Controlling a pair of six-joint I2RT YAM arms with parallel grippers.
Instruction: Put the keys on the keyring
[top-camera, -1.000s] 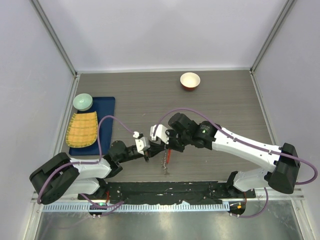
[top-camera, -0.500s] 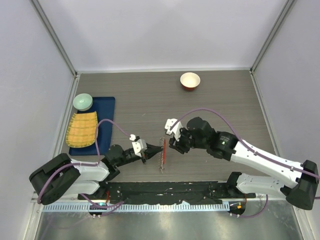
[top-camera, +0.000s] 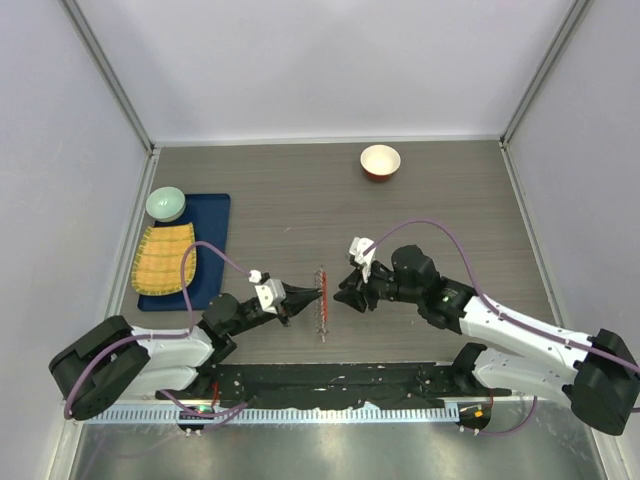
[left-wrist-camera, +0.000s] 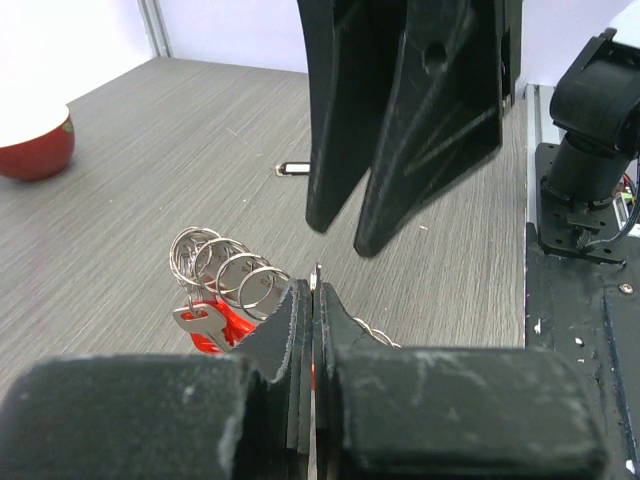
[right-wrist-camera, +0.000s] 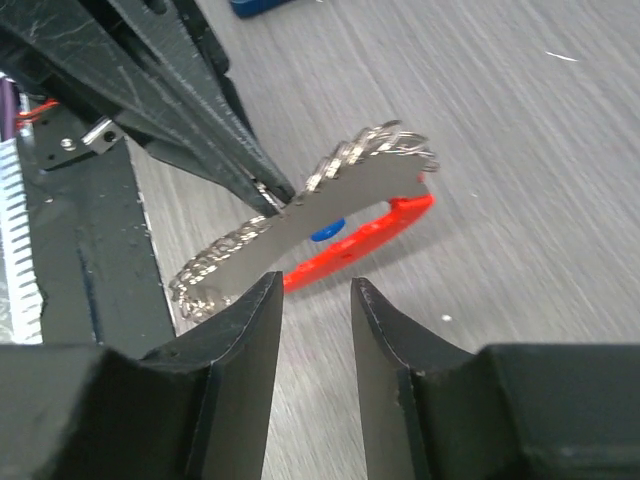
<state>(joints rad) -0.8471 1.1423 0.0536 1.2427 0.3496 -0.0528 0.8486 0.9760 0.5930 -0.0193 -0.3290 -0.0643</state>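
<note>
Within left claw (left-wrist-camera: 313, 296), keyring (right-wrist-camera: 368, 234) pinched tight, right claw (right-wrist-camera: 315, 290) parted just beside

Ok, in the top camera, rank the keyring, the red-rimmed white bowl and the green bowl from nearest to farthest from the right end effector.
Measured from the right end effector:
1. keyring, right beside it on its left.
2. red-rimmed white bowl, toward the far edge, slightly right.
3. green bowl, far off on the left side.
</note>
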